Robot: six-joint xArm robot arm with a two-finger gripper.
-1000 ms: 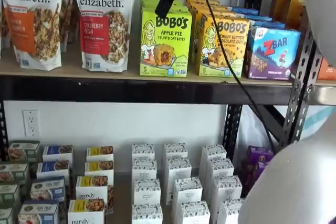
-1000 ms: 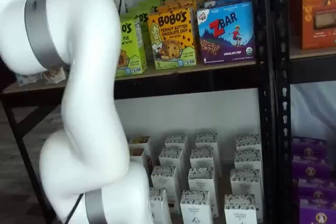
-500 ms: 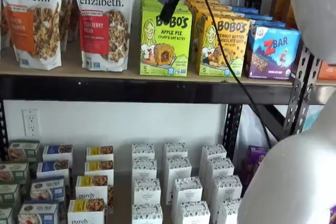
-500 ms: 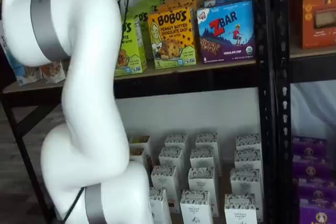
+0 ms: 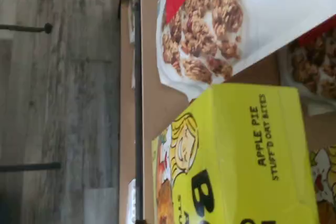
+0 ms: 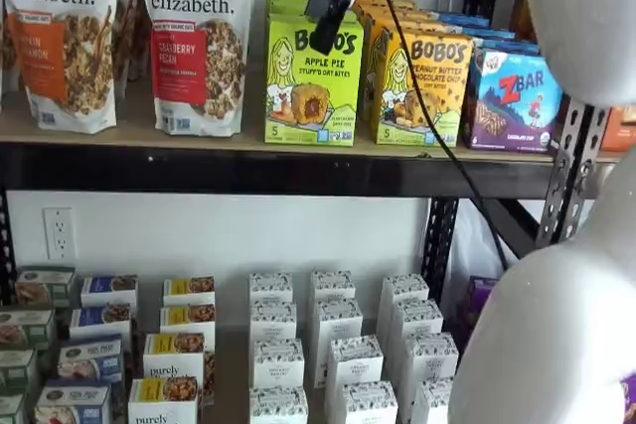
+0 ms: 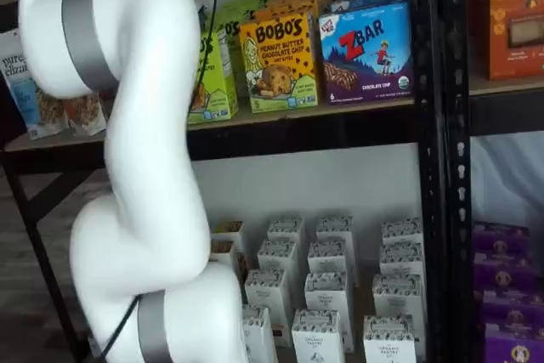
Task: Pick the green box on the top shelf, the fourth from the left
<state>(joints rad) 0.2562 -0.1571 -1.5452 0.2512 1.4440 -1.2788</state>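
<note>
Gripper (image 6: 331, 9): hangs over the green box's top front edge; finger gap cannot be told.
Green box (image 6: 312, 78): upright on the top shelf (image 6: 248, 168), between the cranberry pecan granola bag (image 6: 197, 42) and the peanut butter Bobo's carton (image 6: 419, 88).

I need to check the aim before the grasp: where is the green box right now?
In both shelf views the green box stands at the front of the top shelf, between the purely elizabeth granola bag and the yellow-orange Bobo's carton, with the gripper hanging before its upper edge.

Bright, even light; blurry wrist view
</note>
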